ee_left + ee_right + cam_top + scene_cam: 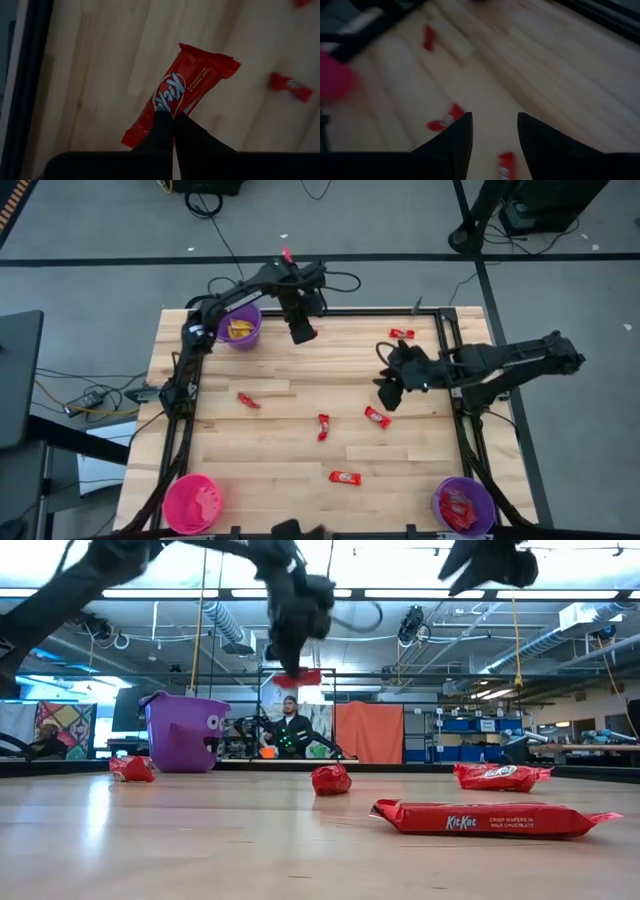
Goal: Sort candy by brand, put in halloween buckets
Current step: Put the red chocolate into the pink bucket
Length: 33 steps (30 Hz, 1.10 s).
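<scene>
Five red bars loose on the tabletop (280, 450), a sixth held in the air.

Near edge: hot pink bucket (168, 498) at the left corner, contents not legible; purple bucket (437, 498) at the right corner, holding red wrappers. Nearest loose bar (345, 477) flat between the two, well apart from both.

Mid-table: three more bars, the left one (248, 400), the middle one (323, 426) and the right one (377, 416). Right gripper (388, 395) above the boards, just beside the right one. Jaws part open, nothing between them, no contact with any candy.

Far edge: left gripper (300, 330) raised clear of the wood, jaws closed on a held red bar (182, 95), pinched at mid-length. Second purple bucket (257, 332) just beside it, holding yellow packets. Last loose bar (401, 333) near the far right rail.

Step in hand, as judged: transfer of the held bar to its matching bucket; sorting of red bars roughly mid-way.

Next move, as judged: carry across to the near right bucket, not a drop into the adjacent one with yellow packets; release only once over the rim. For the right arm: descent over the bar beside it, then closure.
</scene>
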Available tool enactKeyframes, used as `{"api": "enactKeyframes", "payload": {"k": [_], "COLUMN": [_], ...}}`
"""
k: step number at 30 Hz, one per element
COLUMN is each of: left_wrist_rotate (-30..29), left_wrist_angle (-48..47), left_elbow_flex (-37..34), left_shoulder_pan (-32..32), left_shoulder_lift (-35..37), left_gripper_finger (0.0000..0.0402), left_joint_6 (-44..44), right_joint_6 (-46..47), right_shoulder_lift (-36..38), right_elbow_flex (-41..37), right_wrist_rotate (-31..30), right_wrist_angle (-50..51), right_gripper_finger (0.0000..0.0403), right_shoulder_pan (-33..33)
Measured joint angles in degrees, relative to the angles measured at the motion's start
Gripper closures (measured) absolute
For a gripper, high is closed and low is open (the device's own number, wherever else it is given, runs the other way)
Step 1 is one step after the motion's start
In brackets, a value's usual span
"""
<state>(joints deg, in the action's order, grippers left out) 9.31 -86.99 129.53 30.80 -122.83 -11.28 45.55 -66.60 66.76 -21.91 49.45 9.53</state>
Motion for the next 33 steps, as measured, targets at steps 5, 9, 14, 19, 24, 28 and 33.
{"api": "enactKeyframes", "payload": {"k": [5, 9, 14, 19, 24, 28, 33], "left_wrist_rotate": [-0.18, -0.98, 0.03, 4.14, 2.63, -5.54, -11.52], "left_wrist_angle": [-0.02, -0.09, -3.29, -3.11, -2.02, -2.69, -0.31], "left_elbow_flex": [0.01, 0.01, -0.11, -4.72, -11.98, -17.79, -25.91], "left_shoulder_pan": [-3.92, -8.2, -15.66, -26.26, -35.22, -42.97, -52.5], "left_shoulder_lift": [4.92, 7.09, 8.45, 13.47, 18.19, 22.7, 28.99], "left_gripper_finger": [0.0398, 0.0398, 0.0398, 0.0395, 0.0394, 0.0393, 0.0393], "left_joint_6": [8.14, 13.77, 12.73, 12.83, 29.24, 46.99, 70.49], "right_joint_6": [-6.49, -13.19, -19.15, -24.69, -29.02, -29.69, -29.64], "right_shoulder_lift": [2.1, 3.83, 4.45, 4.21, 4.14, 3.84, 3.86], "right_elbow_flex": [0.0, 0.0, 0.0, -0.01, -2.06, -4.38, -8.01], "right_wrist_rotate": [3.87, 10.04, 15.16, 17.84, 21.15, 25.06, 28.26], "right_wrist_angle": [4.88, 4.2, 4.57, 4.64, 1.11, -3.1, -10.75], "right_gripper_finger": [0.0236, 0.0236, 0.0236, 0.0236, 0.0236, 0.0236, 0.0236], "right_shoulder_pan": [-6.07, -10.93, -15.01, -16.4, -16.73, -17.86, -18.45]}}
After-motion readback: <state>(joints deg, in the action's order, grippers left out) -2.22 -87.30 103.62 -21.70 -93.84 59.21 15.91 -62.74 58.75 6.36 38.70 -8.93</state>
